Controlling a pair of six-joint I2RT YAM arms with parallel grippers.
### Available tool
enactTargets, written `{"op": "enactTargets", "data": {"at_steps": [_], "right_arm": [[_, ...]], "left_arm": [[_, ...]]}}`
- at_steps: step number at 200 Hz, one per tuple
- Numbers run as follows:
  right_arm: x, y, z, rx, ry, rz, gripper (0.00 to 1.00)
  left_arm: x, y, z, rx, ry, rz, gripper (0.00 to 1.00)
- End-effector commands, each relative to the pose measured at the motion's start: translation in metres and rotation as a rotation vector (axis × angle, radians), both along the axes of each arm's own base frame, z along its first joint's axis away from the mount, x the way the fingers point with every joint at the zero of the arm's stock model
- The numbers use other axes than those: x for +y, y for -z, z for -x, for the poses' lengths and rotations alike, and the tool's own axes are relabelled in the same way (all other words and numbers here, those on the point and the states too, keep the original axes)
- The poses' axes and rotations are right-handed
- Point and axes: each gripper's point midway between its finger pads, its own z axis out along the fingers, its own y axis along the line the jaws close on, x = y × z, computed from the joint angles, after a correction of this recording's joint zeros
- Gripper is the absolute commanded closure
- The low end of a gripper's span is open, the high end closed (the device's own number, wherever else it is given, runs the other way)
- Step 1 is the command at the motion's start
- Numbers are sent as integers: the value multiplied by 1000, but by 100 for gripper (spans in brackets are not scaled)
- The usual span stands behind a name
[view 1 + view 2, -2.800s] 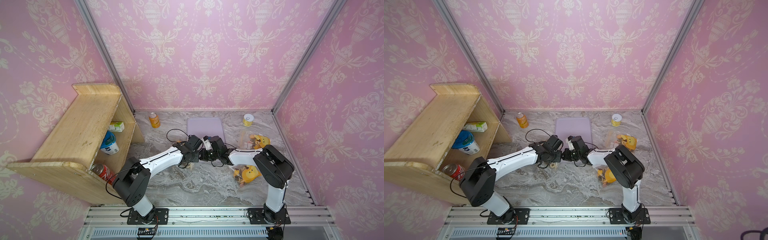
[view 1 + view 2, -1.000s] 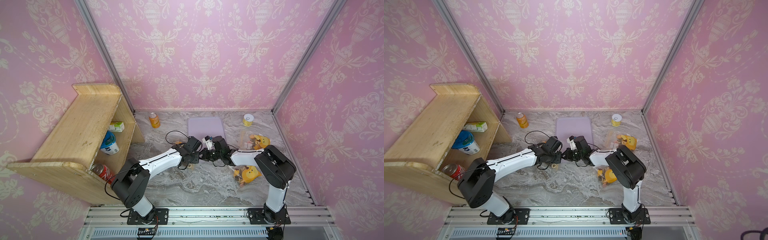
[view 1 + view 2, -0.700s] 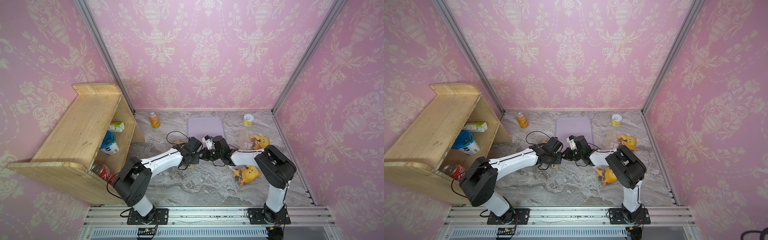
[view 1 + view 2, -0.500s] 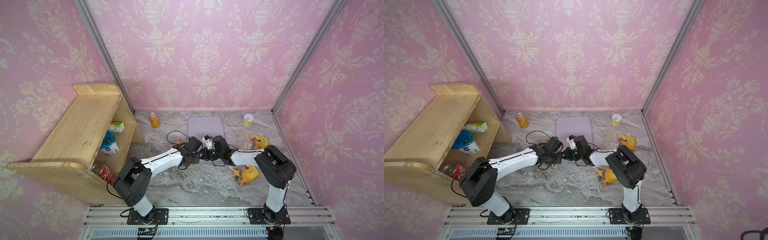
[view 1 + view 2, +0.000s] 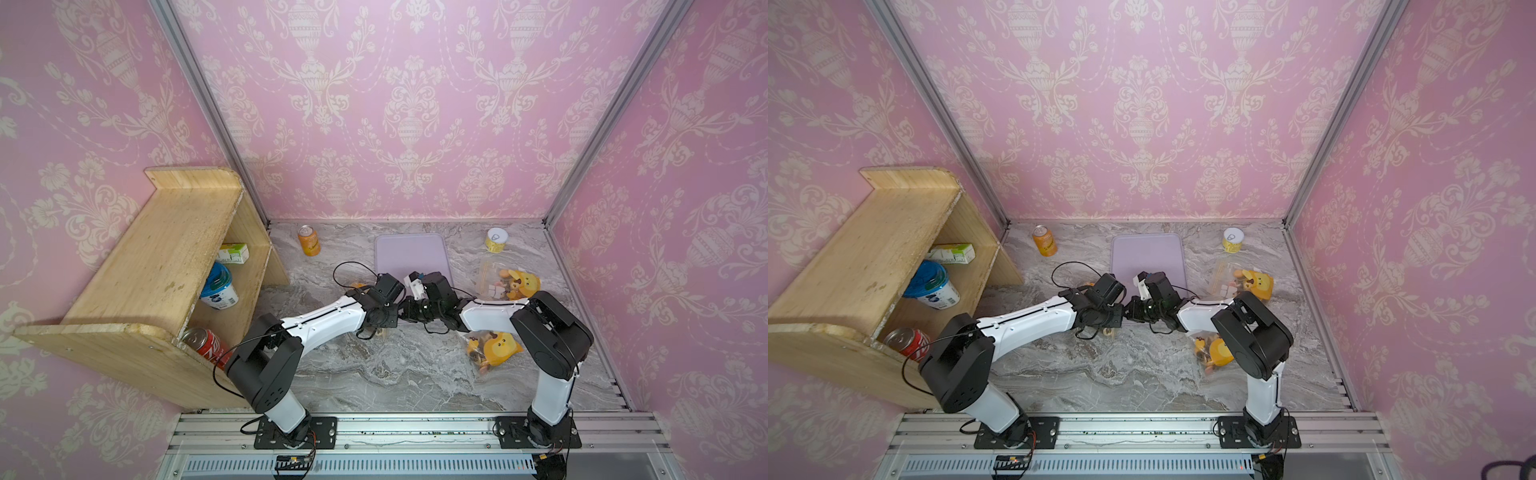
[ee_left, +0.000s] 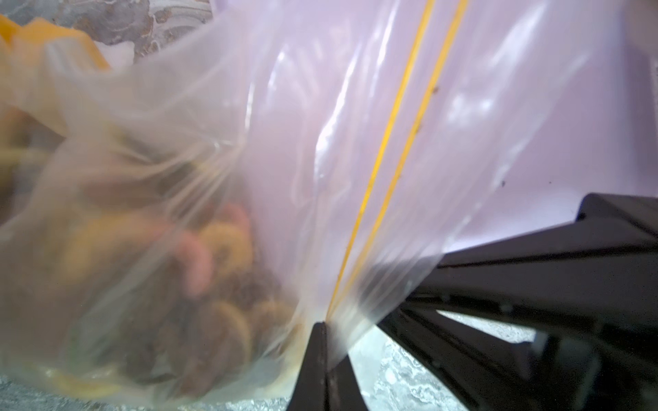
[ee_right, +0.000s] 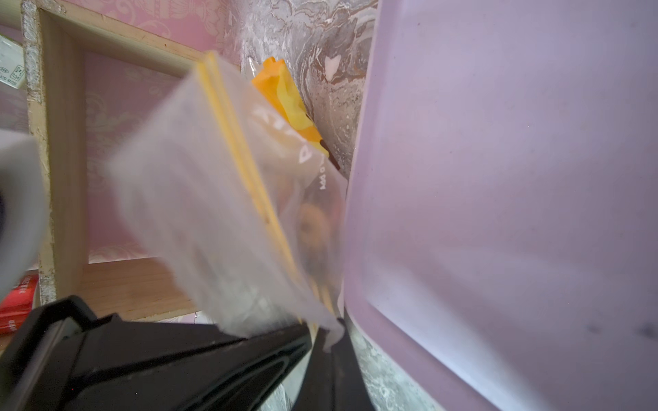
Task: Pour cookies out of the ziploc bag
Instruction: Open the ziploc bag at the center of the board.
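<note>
**Ziploc bag [image 6: 285, 124] pinched from both sides at the lavender tray [image 5: 411, 253]**

Nearest the arm bases, a bag with a yellow cartoon face [image 5: 496, 347] lies on the marble table [image 5: 374, 374] beside the right arm. Mid-table the two arms meet. The left gripper [image 6: 325, 350] is clamped on the ziploc bag next to its yellow zip line, and the right gripper [image 7: 325, 350] pinches the same zip end. The cookies [image 6: 220, 284] sit bunched inside, blurred. The tray lies just behind them. Farther back stand an orange can [image 5: 308, 240] and a yellow tin [image 5: 496, 241].
</note>
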Motion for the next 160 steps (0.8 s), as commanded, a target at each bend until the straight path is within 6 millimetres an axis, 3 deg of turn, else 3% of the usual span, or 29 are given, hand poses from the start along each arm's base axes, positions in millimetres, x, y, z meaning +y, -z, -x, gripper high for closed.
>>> {"op": "enactTargets", "data": {"at_steps": [1, 160], "right_arm": [[-9, -2, -4, -19, 36, 79, 100], [-11, 6, -13, -10, 75, 141, 100]], "left_arm": [[13, -17, -4, -49, -36, -43, 100], [27, -38, -1, -99, -58, -47, 100]]}}
